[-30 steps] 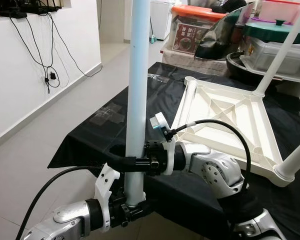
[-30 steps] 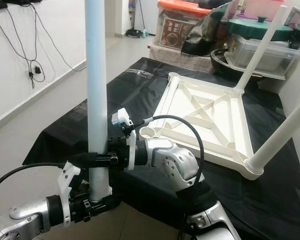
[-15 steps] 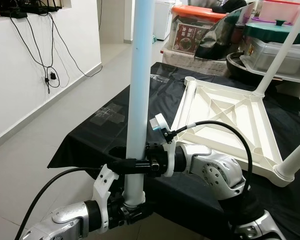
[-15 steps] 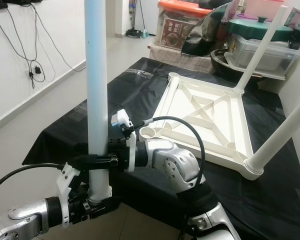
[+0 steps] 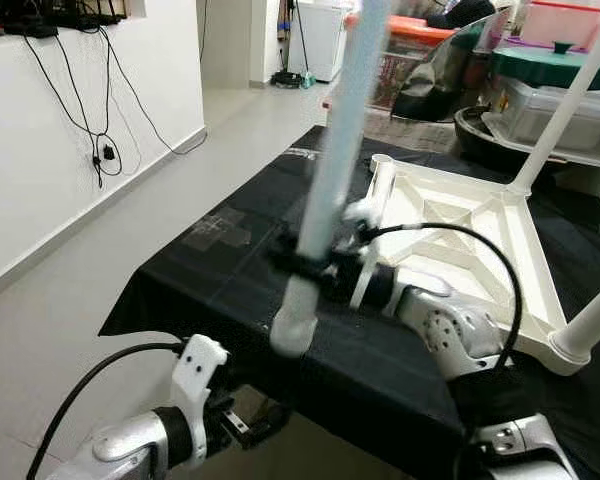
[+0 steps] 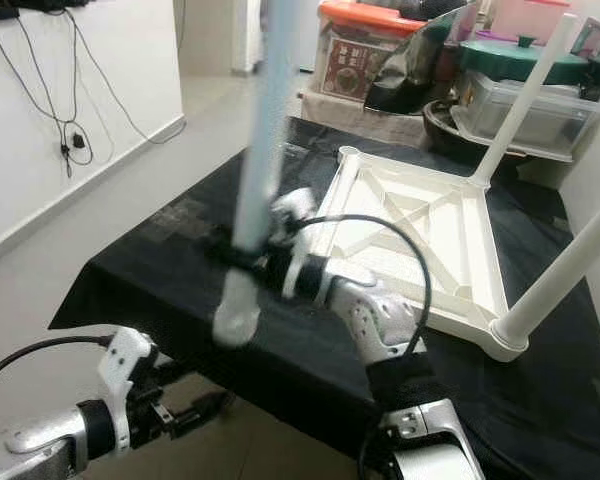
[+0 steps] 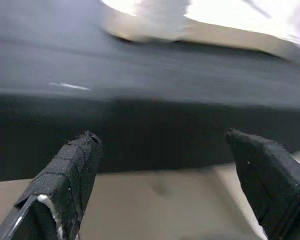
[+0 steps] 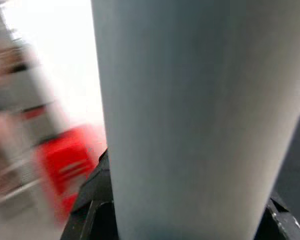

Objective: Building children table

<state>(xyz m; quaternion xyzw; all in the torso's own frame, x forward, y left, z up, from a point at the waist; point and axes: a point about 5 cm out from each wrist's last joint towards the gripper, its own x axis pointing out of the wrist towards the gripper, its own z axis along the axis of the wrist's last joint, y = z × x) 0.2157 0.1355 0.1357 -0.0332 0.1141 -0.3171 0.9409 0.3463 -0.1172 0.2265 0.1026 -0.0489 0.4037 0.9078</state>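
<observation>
A black cloth (image 5: 230, 270) covers the low surface across the middle of the head views, its near edge hanging over a pale tiled floor (image 5: 70, 320). On the cloth, right of centre, the white tabletop (image 5: 460, 240) lies upside down, its ribbed underside up. Two white legs are already fitted: one (image 5: 565, 100) rises at the far corner toward the upper right, another (image 5: 590, 320) stands at the near right corner.

The loose leg (image 5: 330, 180), pale blue-white and blurred, slants from the top centre of the frame down to lower centre, its lower end hanging above the cloth's near edge. The right gripper (image 5: 305, 268) is clamped round it low down; in the right wrist view the leg (image 8: 190, 120) sits between the black fingers (image 8: 90, 215).

The left gripper (image 5: 255, 425) is at the bottom left, below the cloth's edge and apart from the leg. Its fingers (image 7: 65, 175) stand spread wide, with nothing between them, facing the hanging cloth (image 7: 150, 135).

At the left is a white wall (image 5: 50, 170) with black cables (image 5: 100, 120) dangling. Behind the surface, at the upper right, storage boxes (image 5: 400, 60) are stacked; their contents are probably household goods, too blurred to tell.
</observation>
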